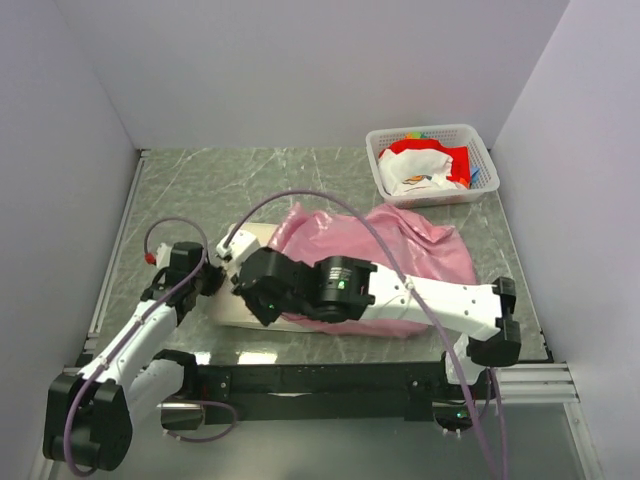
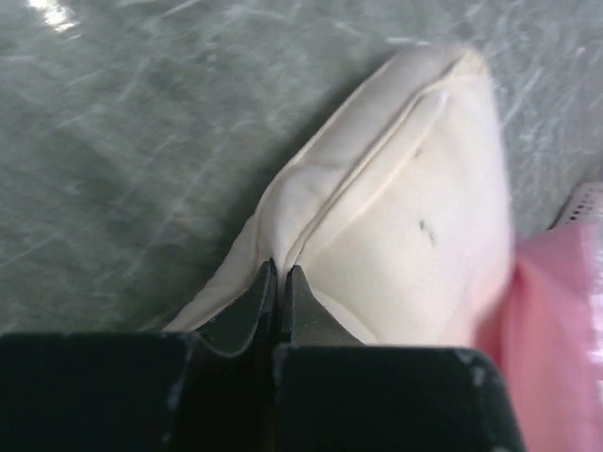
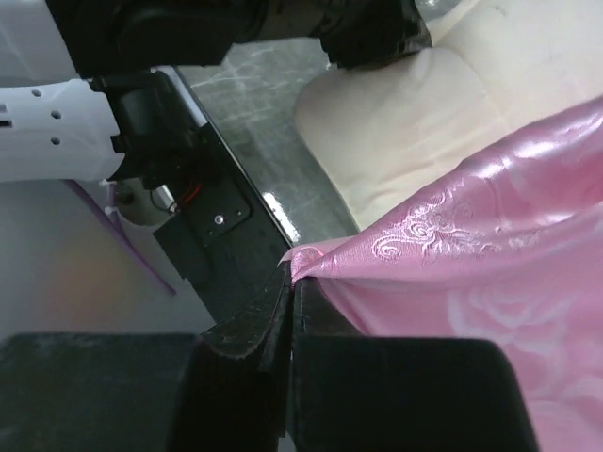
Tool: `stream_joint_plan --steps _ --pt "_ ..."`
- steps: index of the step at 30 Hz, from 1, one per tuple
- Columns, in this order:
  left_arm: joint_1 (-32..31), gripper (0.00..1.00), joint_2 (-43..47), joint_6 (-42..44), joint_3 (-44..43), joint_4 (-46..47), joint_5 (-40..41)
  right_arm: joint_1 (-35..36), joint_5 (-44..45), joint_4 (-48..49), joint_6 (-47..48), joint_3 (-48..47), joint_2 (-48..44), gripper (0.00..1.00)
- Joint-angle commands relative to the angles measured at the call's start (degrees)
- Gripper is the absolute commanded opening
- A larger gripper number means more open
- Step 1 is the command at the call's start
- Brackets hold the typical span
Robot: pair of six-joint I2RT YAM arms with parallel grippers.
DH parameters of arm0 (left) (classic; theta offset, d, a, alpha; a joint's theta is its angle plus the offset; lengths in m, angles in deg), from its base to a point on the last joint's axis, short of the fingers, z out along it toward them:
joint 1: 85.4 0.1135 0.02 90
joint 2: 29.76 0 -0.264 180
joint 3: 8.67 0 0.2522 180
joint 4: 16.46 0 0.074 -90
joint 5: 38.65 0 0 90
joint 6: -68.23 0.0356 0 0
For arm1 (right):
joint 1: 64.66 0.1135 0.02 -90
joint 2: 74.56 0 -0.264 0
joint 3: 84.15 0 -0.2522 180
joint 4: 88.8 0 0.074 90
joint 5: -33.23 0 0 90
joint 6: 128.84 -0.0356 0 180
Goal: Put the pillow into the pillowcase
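Left gripper [image 2: 280, 275] reaches forward, jaws pinched on the pillow [image 2: 396, 226] at its left edge. Right gripper [image 3: 290, 275], stretched leftward across it, pinches the pillowcase [image 3: 471, 282] hem. The pillow lies lengthwise left-to-right on the table [image 1: 300, 170].

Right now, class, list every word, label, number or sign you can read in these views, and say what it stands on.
No text is readable.
On the white cloth in the basket: a small coloured print, too small to read.
On the pillowcase: a woven flower pattern, no letters.
On the pillow: tiny dark marks, not legible.
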Motion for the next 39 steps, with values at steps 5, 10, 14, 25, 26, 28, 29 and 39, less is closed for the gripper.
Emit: stream_joint_plan --steps 5,10,14,25,26,28,29,39 --pt "-0.4 0.01 -0.7 -0.2 -15.7 -4.5 -2.5 -6.8 3.6 -4.8 1.9 -15.8 -5.6 0.0" --pt "-0.4 0.01 5.5 3.7 -23.1 -12.0 0.4 -9.4 3.9 -6.3 4.5 -33.4 -5.5 0.0" --pt "-0.5 0.12 10.9 9.1 -26.3 -15.1 2.2 -9.5 4.1 -4.0 7.1 -40.6 -8.2 0.0" --pt "-0.5 0.98 12.0 19.1 -37.6 -23.4 3.0 -35.4 -15.8 0.9 3.0 -29.3 -7.3 0.0" --pt "-0.5 0.99 12.0 18.8 -38.7 -25.2 6.9 -36.7 -17.2 0.6 2.7 -30.9 -6.1 0.0" --pt "-0.5 0.99 12.6 15.1 -38.9 -31.5 11.8 -39.5 -21.1 2.6 1.6 -29.9 -4.7 0.0" --pt "-0.5 0.99 12.9 14.2 -37.8 -32.6 15.2 -40.1 -21.9 3.8 1.3 -27.6 -4.8 0.0" --pt "-1.7 0.99 21.4 23.7 -18.1 -11.2 -6.8 -44.0 -26.5 2.8 0.9 -32.1 2.5 0.0"
